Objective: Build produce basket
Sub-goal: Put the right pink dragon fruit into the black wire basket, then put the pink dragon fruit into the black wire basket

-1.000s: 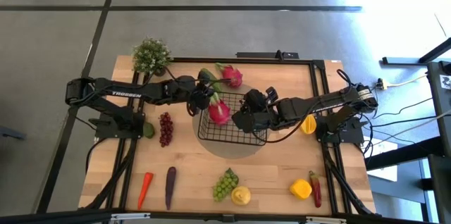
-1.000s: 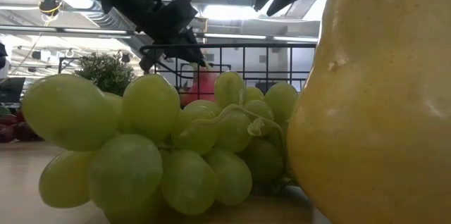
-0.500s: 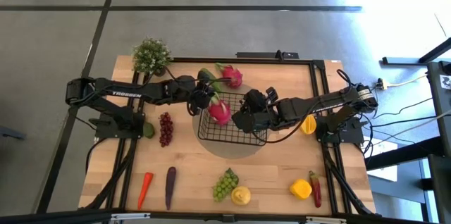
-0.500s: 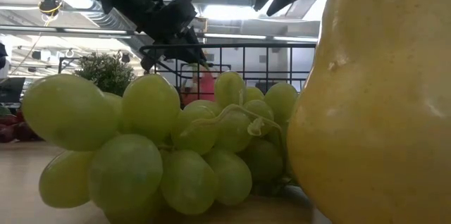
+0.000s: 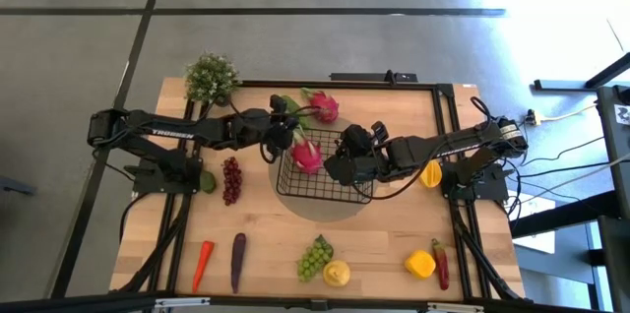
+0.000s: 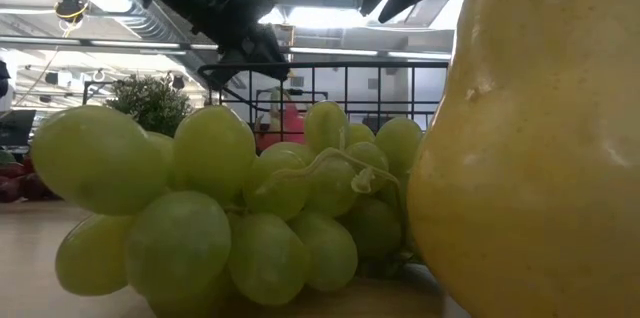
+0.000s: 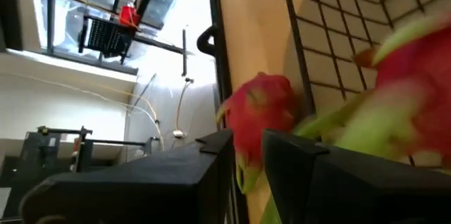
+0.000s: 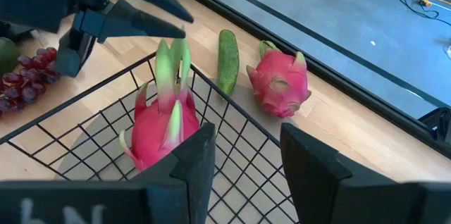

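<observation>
The black wire basket (image 5: pixel 317 185) sits mid-table. A pink dragon fruit (image 5: pixel 307 155) stands in its left part, green leaf tips up (image 8: pixel 163 115). My left gripper (image 5: pixel 285 127) hovers open just left of and above the fruit (image 8: pixel 141 30), clear of its leaves. My right gripper (image 5: pixel 342 162) is open over the basket's right part; in the low view its fingers (image 6: pixel 405 3) hang above the rim (image 6: pixel 400 61). A second dragon fruit (image 5: pixel 323 106) and a green cucumber (image 5: pixel 289 106) lie on the table beyond the basket's far edge.
A potted plant (image 5: pixel 211 77) stands at the far left corner. Purple grapes (image 5: pixel 231 180) lie left of the basket. Along the near edge lie a carrot (image 5: pixel 202 264), eggplant (image 5: pixel 237 261), green grapes (image 5: pixel 315 257), pear (image 5: pixel 337 274), yellow pepper (image 5: pixel 419 264) and chili (image 5: pixel 440 264).
My left gripper has risen and drawn back a little toward the table's far left, coming away from the dragon fruit's leaves. The dragon fruit stays in the basket's left part. My right arm has kept still.
</observation>
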You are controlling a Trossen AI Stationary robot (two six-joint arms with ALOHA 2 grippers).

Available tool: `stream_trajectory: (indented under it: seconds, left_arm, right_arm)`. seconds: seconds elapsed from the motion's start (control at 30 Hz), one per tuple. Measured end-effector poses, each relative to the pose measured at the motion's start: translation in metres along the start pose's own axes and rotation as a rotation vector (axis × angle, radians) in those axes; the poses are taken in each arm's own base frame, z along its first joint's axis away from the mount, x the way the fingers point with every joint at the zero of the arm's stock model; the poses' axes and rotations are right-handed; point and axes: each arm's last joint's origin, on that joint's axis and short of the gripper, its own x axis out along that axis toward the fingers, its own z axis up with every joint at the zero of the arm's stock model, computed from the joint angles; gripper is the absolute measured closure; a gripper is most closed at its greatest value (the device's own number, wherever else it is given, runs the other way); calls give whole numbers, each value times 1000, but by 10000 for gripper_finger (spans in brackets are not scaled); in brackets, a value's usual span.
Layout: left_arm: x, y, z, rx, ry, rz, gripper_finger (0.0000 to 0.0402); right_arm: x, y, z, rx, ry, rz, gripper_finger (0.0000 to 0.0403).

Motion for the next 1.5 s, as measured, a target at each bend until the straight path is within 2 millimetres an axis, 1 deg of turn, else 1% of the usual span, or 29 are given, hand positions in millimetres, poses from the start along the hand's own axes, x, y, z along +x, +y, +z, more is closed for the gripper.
stream_trajectory:
  seconds: [0.1, 0.23, 0.3, 0.47, 0.6, 0.7, 0.8, 0.97, 1.1, 1.27, 1.33, 1.43, 1.5]
  left_arm:
    - [-2, -1, -1, -20, 7, -10, 333]
    - [-10, 10, -2, -120, 13, 46, 333]
    - [-14, 17, -5, -177, 22, 78, 333]
    - [-26, 34, -12, -363, 21, 152, 333]
    - [-35, 41, -20, -532, 42, 166, 333]
    - [-42, 42, -29, -662, 92, 147, 333]
    - [-47, 34, -38, -780, 173, 78, 333]
    - [-55, 21, -48, -1031, 258, -125, 333]
    - [-57, 13, -53, -1205, 335, -245, 333]
    - [-58, 11, -54, -1385, 384, -277, 333]
    - [-58, 11, -54, -1435, 389, -272, 333]
    - [-58, 11, -54, -1481, 398, -265, 333]
    - [-58, 11, -54, -1501, 401, -262, 333]
  right_arm:
    - [0, 0, 0, 0, 0, 0, 253]
    - [0, -4, 6, 18, 27, 21, 253]
    - [-1, -9, 13, 36, 34, 35, 253]
    - [-1, -23, 32, 10, 57, 78, 253]
    - [6, -39, 52, -14, 102, 142, 253]
    - [15, -50, 65, -42, 156, 222, 253]
    - [25, -60, 75, -83, 186, 307, 253]
    - [44, -82, 86, -82, 240, 371, 253]
    - [59, -102, 97, -55, 257, 433, 253]
    - [76, -125, 109, 35, 251, 473, 253]
    - [86, -133, 111, 59, 268, 499, 253]
    - [107, -144, 114, 126, 291, 541, 253]
    - [125, -150, 114, 180, 315, 570, 253]
